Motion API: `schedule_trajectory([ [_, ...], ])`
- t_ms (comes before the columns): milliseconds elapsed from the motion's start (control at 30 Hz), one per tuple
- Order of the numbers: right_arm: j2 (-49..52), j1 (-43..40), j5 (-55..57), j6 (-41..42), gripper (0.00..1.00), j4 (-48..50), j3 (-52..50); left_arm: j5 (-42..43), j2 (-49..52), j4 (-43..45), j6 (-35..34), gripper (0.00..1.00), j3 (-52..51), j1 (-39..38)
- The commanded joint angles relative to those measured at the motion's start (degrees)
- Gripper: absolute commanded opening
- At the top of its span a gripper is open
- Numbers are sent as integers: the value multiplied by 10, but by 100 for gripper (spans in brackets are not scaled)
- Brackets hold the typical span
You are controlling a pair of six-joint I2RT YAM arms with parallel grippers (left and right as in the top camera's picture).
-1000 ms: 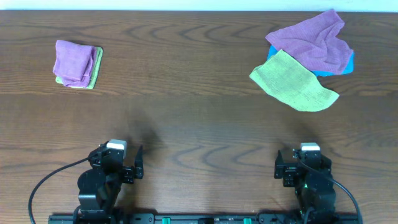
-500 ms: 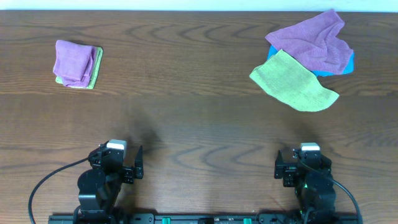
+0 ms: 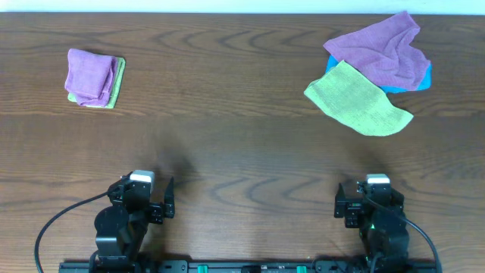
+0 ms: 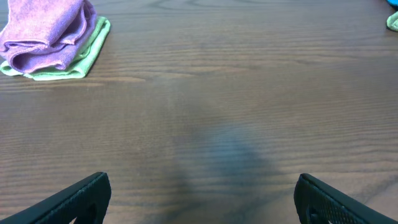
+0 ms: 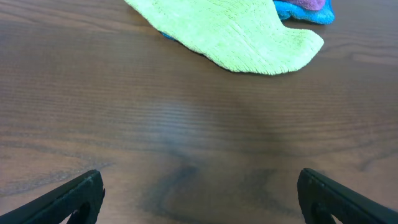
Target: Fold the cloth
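The light yellow-green cloth (image 3: 358, 98) lies spread on the table at the back right, its far edge tucked under a purple cloth (image 3: 379, 49). It also shows at the top of the right wrist view (image 5: 227, 28). My left gripper (image 3: 144, 199) is open and empty at the table's front left; its fingertips frame bare wood in the left wrist view (image 4: 202, 199). My right gripper (image 3: 370, 199) is open and empty at the front right, well short of the cloth, as its wrist view (image 5: 199, 196) shows.
A bright blue cloth (image 3: 424, 76) lies under the purple one, its edge showing in the right wrist view (image 5: 305, 12). At the back left sits a folded stack, a purple cloth (image 3: 91, 74) on a green one (image 3: 115, 85), also in the left wrist view (image 4: 53, 37).
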Motion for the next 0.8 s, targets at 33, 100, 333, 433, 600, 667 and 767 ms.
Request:
schedule_trajectory([
  [33,-6,-3,-3,-6,99,0,-2,-3,-3,1,-2,95,-9,2],
  [100,-6,-3,-3,-6,99,0,-2,-3,-3,1,-2,95,-9,2],
  [333,-6,-3,-66,36,99,75,-2,-3,-3,1,-2,95,-9,2],
  [433,-6,-3,-135,67,99,122,-2,-3,-3,1,-2,95,-9,2],
  [600,-6,-3,-146,94,99,158,-2,-4,-3,1,-2,95,-9,2],
  [667,-6,-3,-143,101,99,173,-2,-3,-3,1,-2,95,-9,2],
  [767,-6,-3,-135,102,99,237,-2,-3,-3,1,-2,95,-9,2],
])
